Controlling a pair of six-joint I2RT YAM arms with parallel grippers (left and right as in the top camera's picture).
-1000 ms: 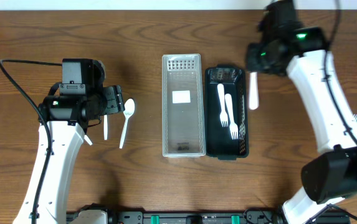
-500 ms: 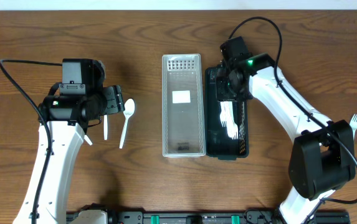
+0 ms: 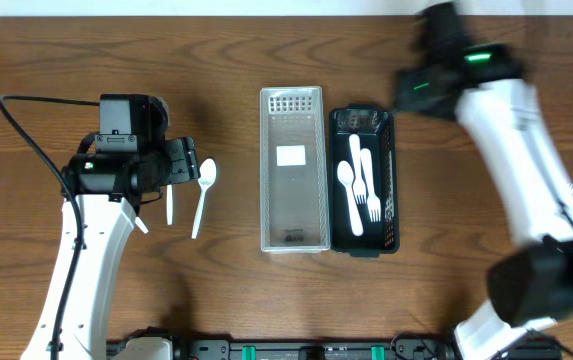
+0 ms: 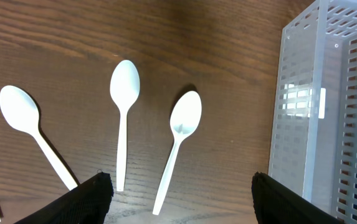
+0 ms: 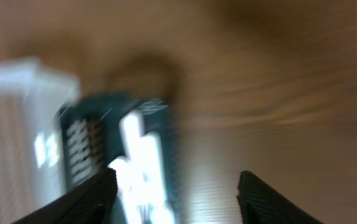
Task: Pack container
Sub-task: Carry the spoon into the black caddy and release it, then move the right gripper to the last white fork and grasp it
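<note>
Left end effector (image 4: 181, 186) hangs wide above white spoons (image 4: 185, 115) toward the bench's (image 3: 66, 40) left edge; right end effector (image 5: 177, 196), blurred, gapes empty near the black container (image 3: 366, 122).

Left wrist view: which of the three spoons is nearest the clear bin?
The rightmost spoon, its bowl sitting lower in the frame than the others'. The middle spoon and the left spoon lie farther from the clear bin.

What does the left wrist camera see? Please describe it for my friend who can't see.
Three white plastic spoons lie side by side on a wooden table. A clear slotted container stands at the right edge, and the black fingertips of the left gripper show at the bottom, open and empty.
</note>
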